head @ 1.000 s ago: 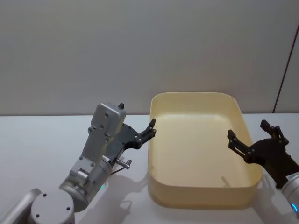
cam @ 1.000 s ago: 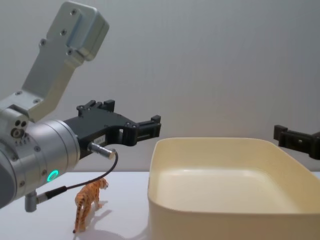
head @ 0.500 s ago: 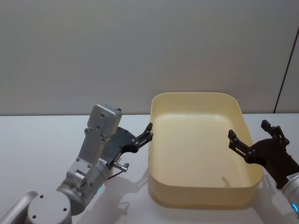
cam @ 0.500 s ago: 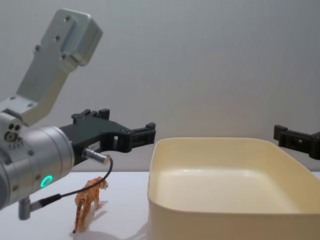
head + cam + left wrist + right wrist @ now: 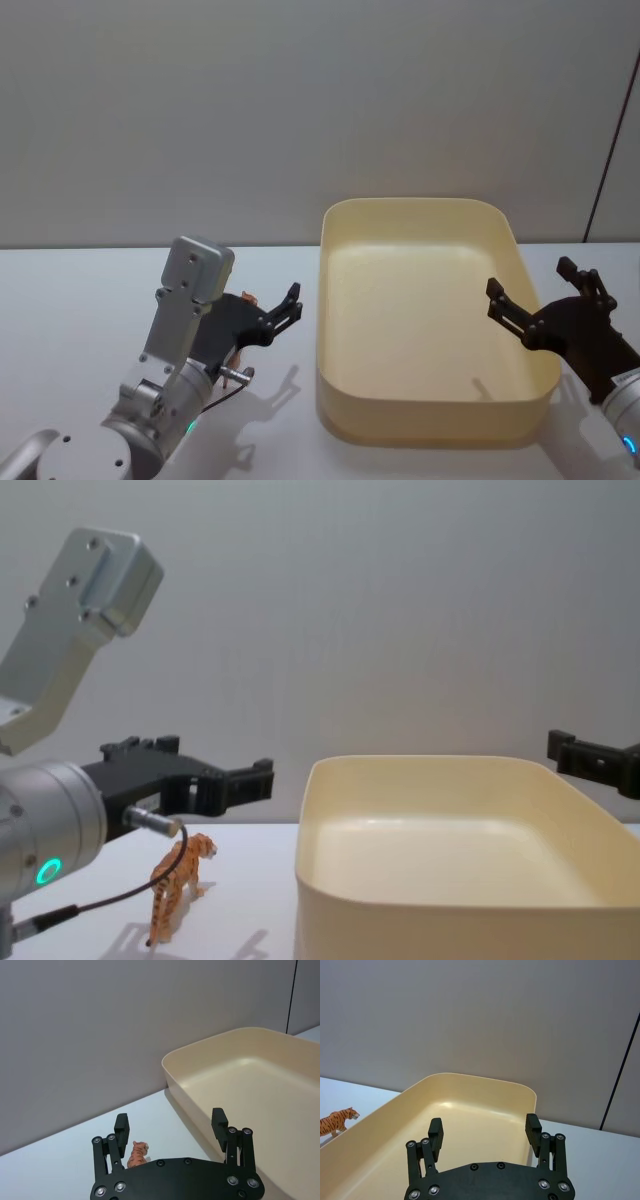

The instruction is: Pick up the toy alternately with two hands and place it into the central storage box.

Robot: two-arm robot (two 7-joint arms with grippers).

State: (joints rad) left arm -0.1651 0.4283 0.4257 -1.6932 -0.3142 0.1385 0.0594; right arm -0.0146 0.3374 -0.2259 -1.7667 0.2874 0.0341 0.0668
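Note:
A small orange striped tiger toy point(image 5: 180, 882) stands on the white table, left of the cream-yellow storage box point(image 5: 440, 920). My left gripper point(image 5: 258, 778) hovers open just above and behind the tiger, its fingers pointing toward the box. In the left wrist view the tiger point(image 5: 137, 1154) shows between the open left gripper's point(image 5: 170, 1120) fingers, partly hidden by the palm. In the head view only a bit of the toy point(image 5: 244, 298) peeks out behind the left gripper point(image 5: 290, 303). My right gripper point(image 5: 530, 278) hangs open over the box's point(image 5: 420, 206) right rim. The box holds nothing.
The white table point(image 5: 70, 300) stretches left of the box, in front of a plain grey wall. In the right wrist view the open right gripper point(image 5: 484, 1126) looks across the box point(image 5: 470, 1090) to the tiger point(image 5: 335, 1121) on its far side.
My left arm has drawn back from the box's left rim and come down toward the tiger. The right gripper and the tiger have not moved.

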